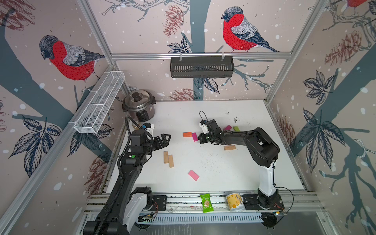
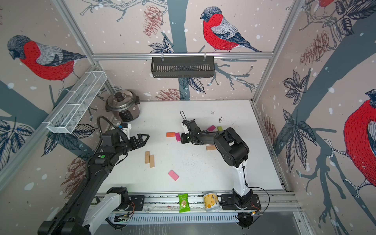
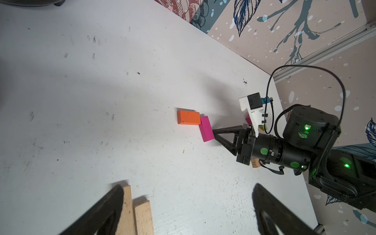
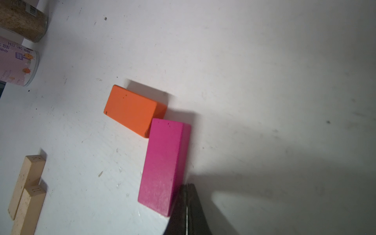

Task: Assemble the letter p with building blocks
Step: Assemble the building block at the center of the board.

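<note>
In both top views an orange block (image 1: pixel 187 134) (image 2: pixel 170 134) lies mid-table with a magenta block (image 1: pixel 194 137) (image 2: pixel 178 136) touching its right end. My right gripper (image 1: pixel 199 138) (image 4: pixel 187 186) is shut and empty, its tips resting against the magenta block's (image 4: pixel 162 164) long side. My left gripper (image 1: pixel 168 140) (image 3: pixel 188 187) hovers open at the left, above two wood bars (image 1: pixel 168 159) (image 3: pixel 142 217) lying side by side. A light pink block (image 1: pixel 193 175) lies nearer the front. Behind the right arm are another magenta block (image 1: pixel 227 128) and a lime green block (image 1: pixel 236 128), and in front of it a wood bar (image 1: pixel 230 147).
A rice cooker (image 1: pixel 139 105) stands at the back left corner, with a jar (image 4: pixel 22 20) and a can (image 4: pixel 16 65) near it. A white mesh basket (image 1: pixel 99 101) and a black basket (image 1: pixel 201 67) hang on the walls. A green snack packet (image 1: pixel 206 203) and a yellow cup (image 1: pixel 235 201) lie on the front rail.
</note>
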`<state>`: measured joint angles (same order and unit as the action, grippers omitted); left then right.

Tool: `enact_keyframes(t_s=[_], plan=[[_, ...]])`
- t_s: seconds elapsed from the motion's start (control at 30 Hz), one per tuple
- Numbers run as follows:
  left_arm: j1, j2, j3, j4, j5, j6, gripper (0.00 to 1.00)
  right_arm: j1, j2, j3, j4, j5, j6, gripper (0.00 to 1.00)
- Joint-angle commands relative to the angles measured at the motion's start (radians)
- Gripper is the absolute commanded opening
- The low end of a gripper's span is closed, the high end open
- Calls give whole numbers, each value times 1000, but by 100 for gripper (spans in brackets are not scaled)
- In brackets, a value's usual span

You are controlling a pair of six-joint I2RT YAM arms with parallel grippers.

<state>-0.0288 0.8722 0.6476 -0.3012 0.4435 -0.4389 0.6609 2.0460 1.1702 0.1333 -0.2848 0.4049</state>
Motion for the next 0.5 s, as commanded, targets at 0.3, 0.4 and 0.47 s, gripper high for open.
enact_keyframes(t_s=[0.3, 0.4, 0.47], plan=[[1, 6, 4, 31, 11, 6, 97, 5, 23, 12, -61, -1, -4, 9], [0, 5, 2, 32, 12, 6, 97, 6, 32, 17, -66, -4, -4, 10], [2, 5, 2, 32, 11, 6, 97, 5, 34, 21, -66, 1, -4, 10]])
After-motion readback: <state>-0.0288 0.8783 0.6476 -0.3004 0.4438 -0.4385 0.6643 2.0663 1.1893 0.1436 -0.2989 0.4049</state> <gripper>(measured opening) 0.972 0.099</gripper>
